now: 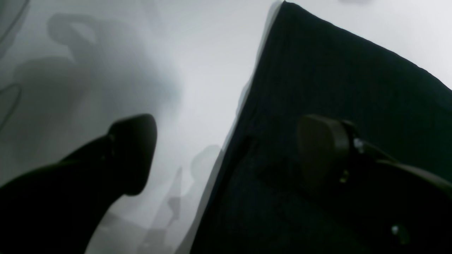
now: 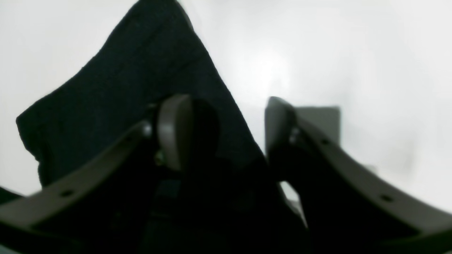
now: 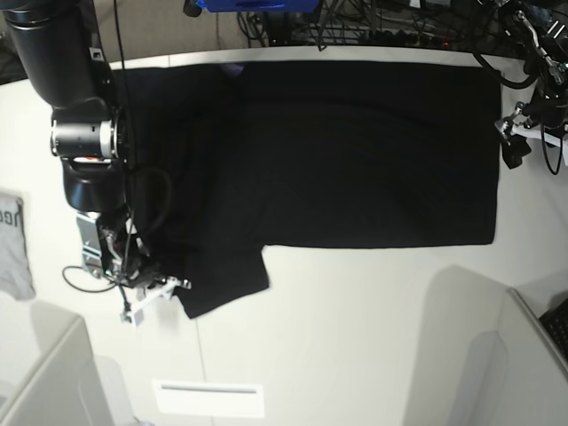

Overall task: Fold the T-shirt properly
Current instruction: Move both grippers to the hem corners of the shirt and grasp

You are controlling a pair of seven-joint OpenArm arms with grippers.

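The black T-shirt [image 3: 355, 151] lies spread across the far half of the white table [image 3: 355, 328], with a sleeve [image 3: 222, 280] sticking out at the near left. My right gripper [image 3: 164, 288] sits low at that sleeve's outer edge. In the right wrist view its jaws [image 2: 226, 116] stand apart, with one finger [image 2: 174, 130] over the black cloth [image 2: 123, 88] and the cloth's edge between them. My left gripper [image 3: 510, 151] is at the shirt's right edge, wide open [image 1: 229, 134], with one finger [image 1: 325, 148] over the cloth [image 1: 335, 70] and the other over bare table.
A small grey garment [image 3: 13, 244] hangs at the table's left edge. A white strip [image 3: 209, 398] lies near the front edge. Cables and a blue object [image 3: 257, 4] crowd the far side. Grey panels [image 3: 532, 346] stand at the near corners.
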